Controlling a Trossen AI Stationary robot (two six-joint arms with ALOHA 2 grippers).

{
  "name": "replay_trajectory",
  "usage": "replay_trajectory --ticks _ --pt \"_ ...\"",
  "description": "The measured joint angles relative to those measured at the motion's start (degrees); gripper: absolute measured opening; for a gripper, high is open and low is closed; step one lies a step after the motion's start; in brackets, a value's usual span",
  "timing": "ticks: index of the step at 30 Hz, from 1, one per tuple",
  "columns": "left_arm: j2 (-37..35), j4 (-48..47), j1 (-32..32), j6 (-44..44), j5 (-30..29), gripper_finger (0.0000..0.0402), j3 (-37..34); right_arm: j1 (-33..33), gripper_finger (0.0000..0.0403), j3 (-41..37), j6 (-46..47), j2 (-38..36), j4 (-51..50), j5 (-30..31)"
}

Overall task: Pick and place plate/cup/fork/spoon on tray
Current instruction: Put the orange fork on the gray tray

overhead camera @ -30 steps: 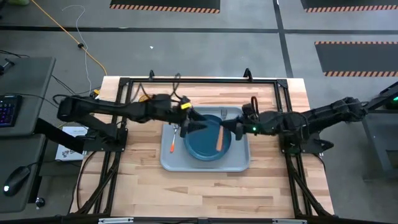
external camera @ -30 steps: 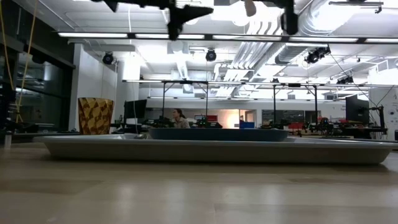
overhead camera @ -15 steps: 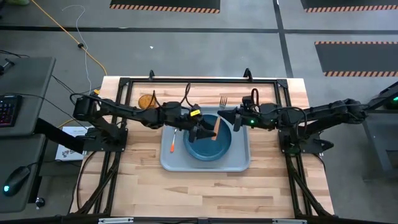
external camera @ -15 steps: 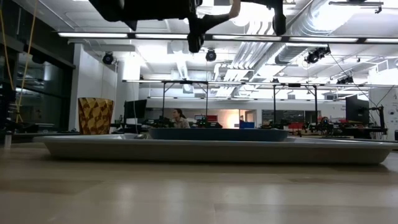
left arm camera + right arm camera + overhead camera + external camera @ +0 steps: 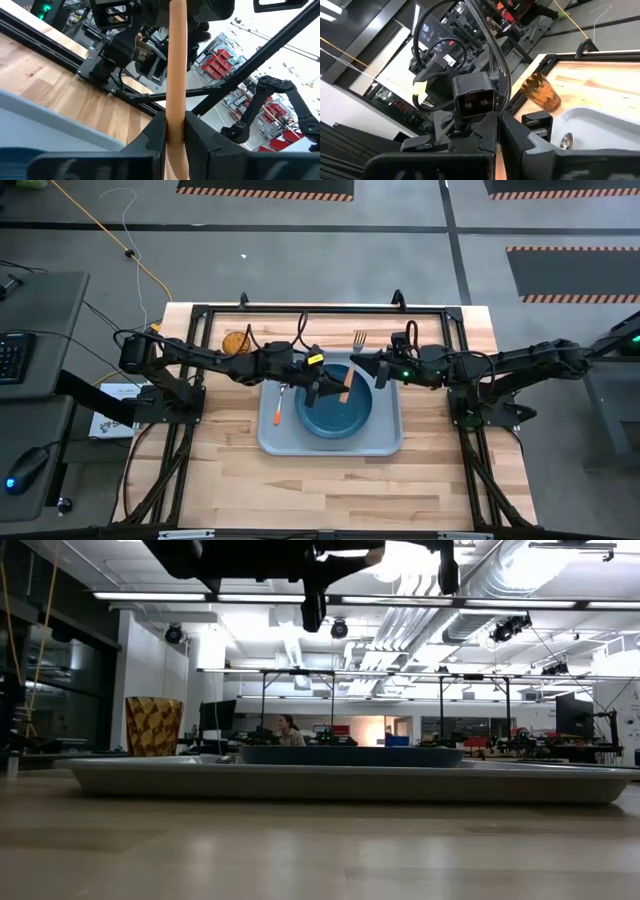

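Wood bench [image 5: 440,470], mid-air over plate [image 5: 335,420] on tray [image 5: 385,442]: fork [image 5: 177,75] pinched at once by left tool [image 5: 322,390] and right tool [image 5: 362,367]; risks dropping or twisting if either releases early.

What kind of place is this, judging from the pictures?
Probably a robotics lab or workshop. The low view shows an open ceiling with bare ducts and strip lights, and metal-framed workbenches in the room behind. The high view shows black-and-orange hazard-striped floor mats around the light wooden table.
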Motion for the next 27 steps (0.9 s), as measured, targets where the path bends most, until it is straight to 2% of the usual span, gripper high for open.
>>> replay_trajectory --ticks 6,11,14,18,21,27 --pt "-0.68 -1.62 1.57 -0.57 0.58 0.0032 0.0 -0.02 0.0 0.01 0.2 0.01 -0.09 0.43" --pt "-2.69 -4.29 4.66 -0.37 3.92 0.0032 0.0 -0.15 0.0014 0.09 3.83 -0.88 -1.78 0.98" --pt "-5.97 -8.44 6.76 1.12 2.53 0.0032 0.07 0.1 0.0051 -0.07 4.18 -1.89 -6.57 -0.4" --pt "-10.51 -17.0 8.84 4.19 2.14 0.0032 -0.04 -0.04 0.0124 0.0 5.65 -4.87 -14.24 0.69" --pt "-14.36 -21.9 10.06 5.53 -0.39 0.0032 0.0 0.02 0.0176 -0.03 6.61 -5.95 -17.8 1.41" --pt "-20.15 -30.09 8.28 5.7 -6.23 0.0032 -1.29 -0.37 0.0244 -0.04 6.64 -6.35 -17.97 0.76"
